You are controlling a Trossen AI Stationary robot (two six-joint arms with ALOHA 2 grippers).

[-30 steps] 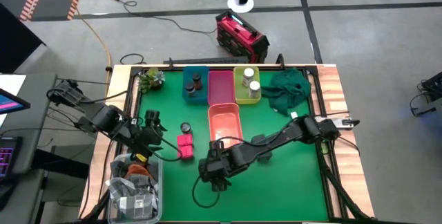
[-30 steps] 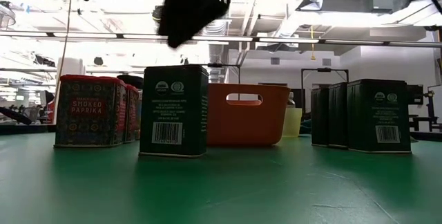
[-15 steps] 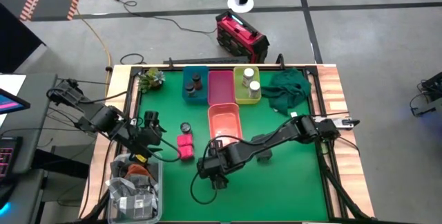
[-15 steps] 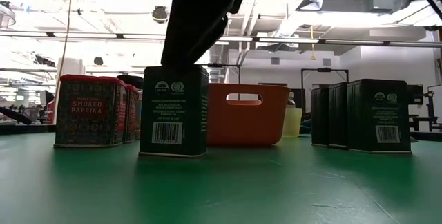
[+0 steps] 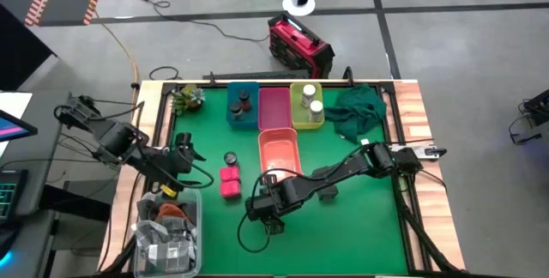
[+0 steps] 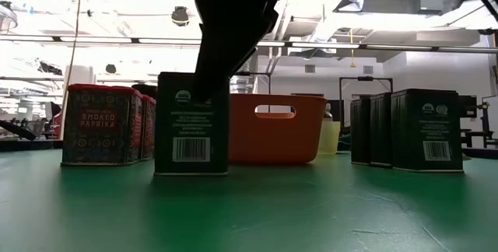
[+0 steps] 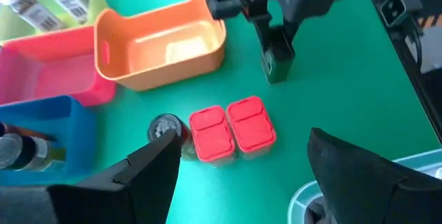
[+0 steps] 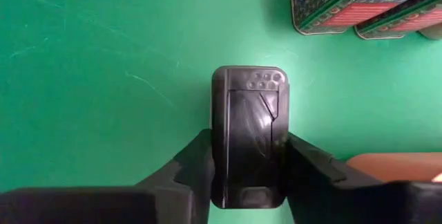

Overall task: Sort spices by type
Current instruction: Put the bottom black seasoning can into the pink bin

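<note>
My right gripper (image 5: 262, 208) is shut on a dark grey boxy pack (image 8: 248, 134) that stands near the table's middle front, in front of the salmon bin (image 5: 279, 149). The low view shows this pack (image 6: 192, 124) upright. Two magenta blocks (image 5: 229, 182) and a dark round jar (image 5: 230, 158) stand on the green mat to its left. My left gripper (image 7: 243, 144) hangs open above the mat left of them, holding nothing. More dark packs (image 6: 405, 127) stand to the right. Jars sit in the blue bin (image 5: 243, 105) and white-capped bottles in the yellow bin (image 5: 307, 105). My right gripper pinches the dark pack between its two fingers (image 8: 197, 165), one on each long side of the pack's top (image 8: 219, 148). The fingers come from above, pointing down. The pack stands upright with its base (image 6: 192, 170) on the green mat.
A pink bin (image 5: 274, 106) stands between the blue and yellow bins at the far edge. A dark green cloth (image 5: 356, 111) lies at the far right, a small plant (image 5: 187, 98) at the far left. A clear tub (image 5: 167, 235) of items sits at the near left corner.
My right gripper has come down over the dark pack and shut on it; the pack has turned slightly about its upright axis and now faces the low camera squarely. My left gripper has risen a little.
</note>
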